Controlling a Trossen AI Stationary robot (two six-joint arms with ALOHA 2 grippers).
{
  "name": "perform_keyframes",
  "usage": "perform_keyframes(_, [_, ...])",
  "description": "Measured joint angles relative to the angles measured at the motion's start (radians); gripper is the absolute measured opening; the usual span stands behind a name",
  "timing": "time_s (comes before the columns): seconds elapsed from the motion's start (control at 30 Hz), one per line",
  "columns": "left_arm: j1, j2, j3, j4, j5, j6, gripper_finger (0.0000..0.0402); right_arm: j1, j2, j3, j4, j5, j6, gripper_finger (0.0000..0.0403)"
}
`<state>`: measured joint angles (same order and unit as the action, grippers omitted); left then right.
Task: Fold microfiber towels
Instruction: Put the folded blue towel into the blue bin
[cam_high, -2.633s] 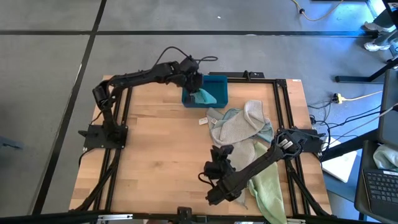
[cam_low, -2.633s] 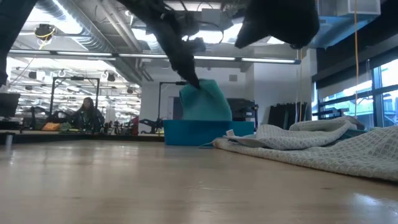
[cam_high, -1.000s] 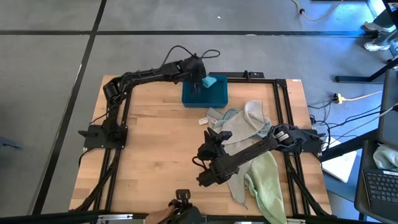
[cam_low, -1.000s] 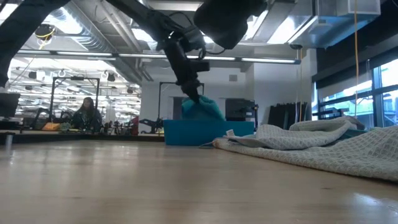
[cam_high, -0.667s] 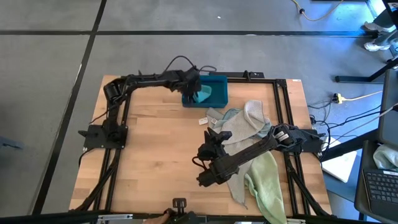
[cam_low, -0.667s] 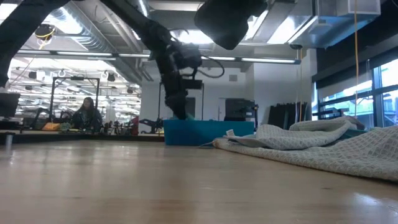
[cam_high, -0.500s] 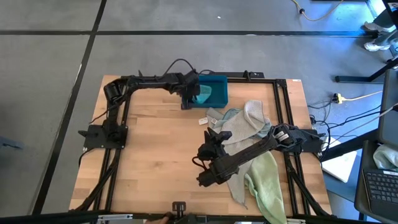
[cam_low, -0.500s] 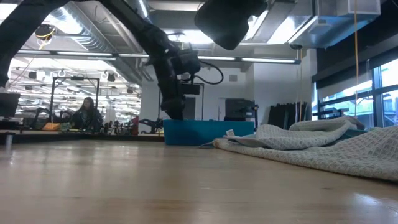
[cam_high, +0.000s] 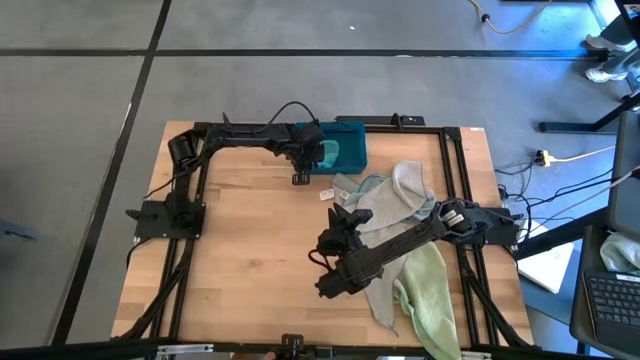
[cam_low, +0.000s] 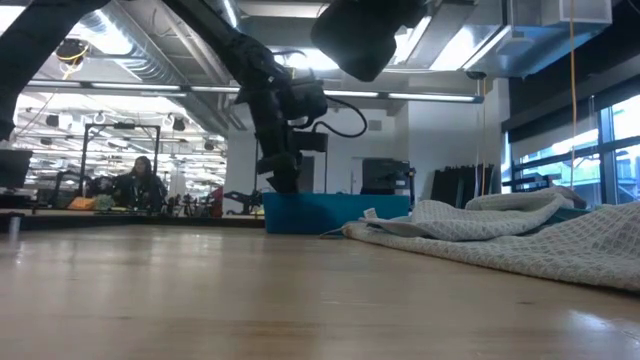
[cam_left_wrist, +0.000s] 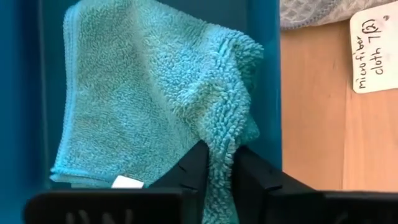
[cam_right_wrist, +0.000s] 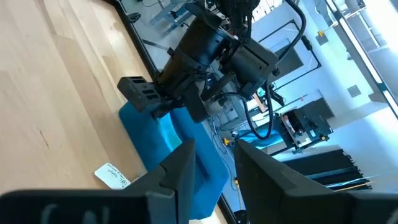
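Fingers of the left gripper (cam_left_wrist: 217, 171) pinch a fold of the fluffy teal microfiber towel (cam_left_wrist: 149, 93) lying inside the rigid teal-blue plastic bin (cam_high: 345, 145). Right gripper (cam_right_wrist: 214, 165) hovers mid-table with its jaws parted, holding nothing.

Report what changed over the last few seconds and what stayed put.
The left pincer carried the teal towel down into the blue bin, where it now lies, then drew back toward the bin's near edge, its fingers only loosely around a fold. The right pincer shifted slightly left. The towel pile and paper label stayed put.
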<state>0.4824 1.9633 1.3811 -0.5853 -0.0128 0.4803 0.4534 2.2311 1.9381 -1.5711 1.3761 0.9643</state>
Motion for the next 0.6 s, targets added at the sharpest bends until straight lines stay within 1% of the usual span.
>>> perform_keyframes(0.23, [0.002, 0.0, 0.0, 0.051, -0.073, 0.001, 0.0138, 0.001, 0.0, 0.0, 0.0, -0.02, 0.008, 0.0115])
perform_keyframes(0.37, [0.002, 0.0, 0.005, 0.061, -0.074, 0.001, 0.0172, 0.001, 0.0, 0.0, 0.0, -0.033, 0.005, 0.0115])
perform_keyframes(0.47, [0.0, 0.0, 0.018, 0.037, -0.073, -0.007, 0.0187, 0.001, 0.0, 0.0, 0.0, -0.037, 0.004, 0.0115])
perform_keyframes(0.6, [-0.006, 0.0, 0.047, -0.054, -0.072, -0.007, 0.0192, 0.003, 0.0, 0.0, 0.0, -0.04, 0.002, 0.0115])
